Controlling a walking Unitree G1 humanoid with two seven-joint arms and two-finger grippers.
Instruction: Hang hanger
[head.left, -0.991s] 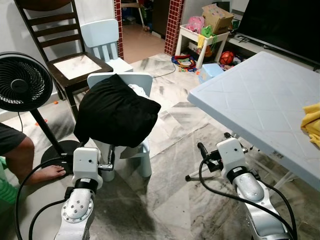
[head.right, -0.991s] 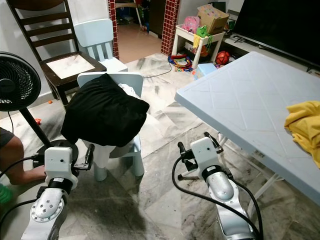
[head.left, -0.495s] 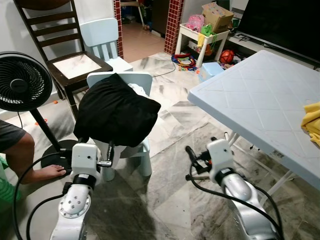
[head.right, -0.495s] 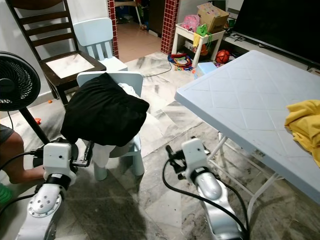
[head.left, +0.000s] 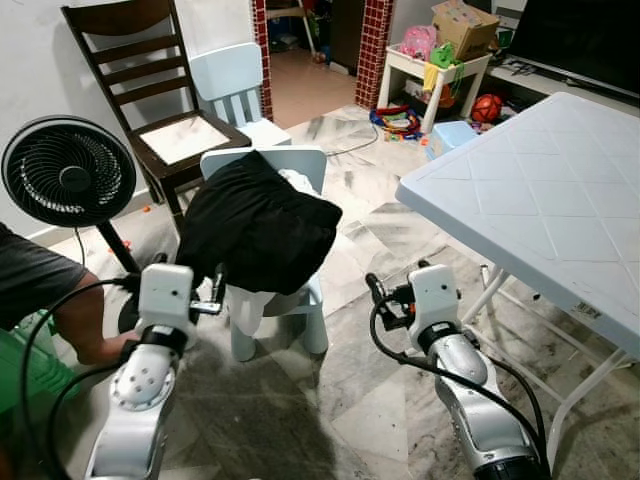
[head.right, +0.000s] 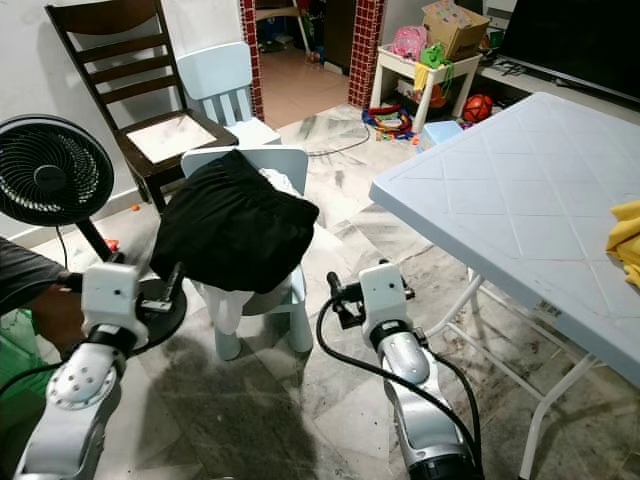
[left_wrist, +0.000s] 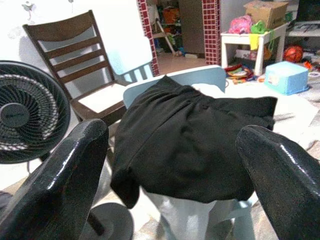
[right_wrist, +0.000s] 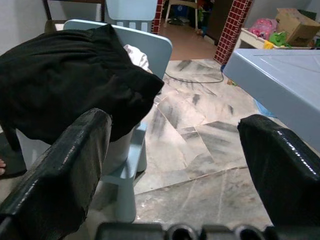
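Both grippers are hanging low with their black fingers spread apart and nothing between them: the left gripper (head.left: 212, 292) is sitting just beside the front left of the small pale-blue chair (head.left: 300, 165), and the right gripper (head.left: 383, 300) is hovering over the marble floor (head.left: 350, 400) near that chair's right side. No hanger can be made out; what is lying on the chair is a black garment (head.left: 262, 225), rumpled and heaped over the backrest and seat, with a bit of white cloth (head.left: 297, 181) peeking out at the top.

Looking along the left gripper's fingers (left_wrist: 60, 185), the wrist camera is showing the garment (left_wrist: 190, 142) head-on, drooping past the seat edge. The right wrist view is catching the same garment (right_wrist: 65, 85) from the side, along with the corner of the light-blue folding table (right_wrist: 285, 75).

From the head, more of the room is showing: a dark wooden chair (head.left: 150, 90) and a second pale-blue chair (head.left: 232, 80) behind, a black standing fan (head.left: 68, 172) to the robot's left, and a person's leg (head.left: 50, 290) near the fan's base. On the table's far right edge a yellow cloth (head.right: 625, 240) is lying. A white side table (head.left: 440, 70) with toys and a cardboard box (head.left: 465, 20) is standing in the background.
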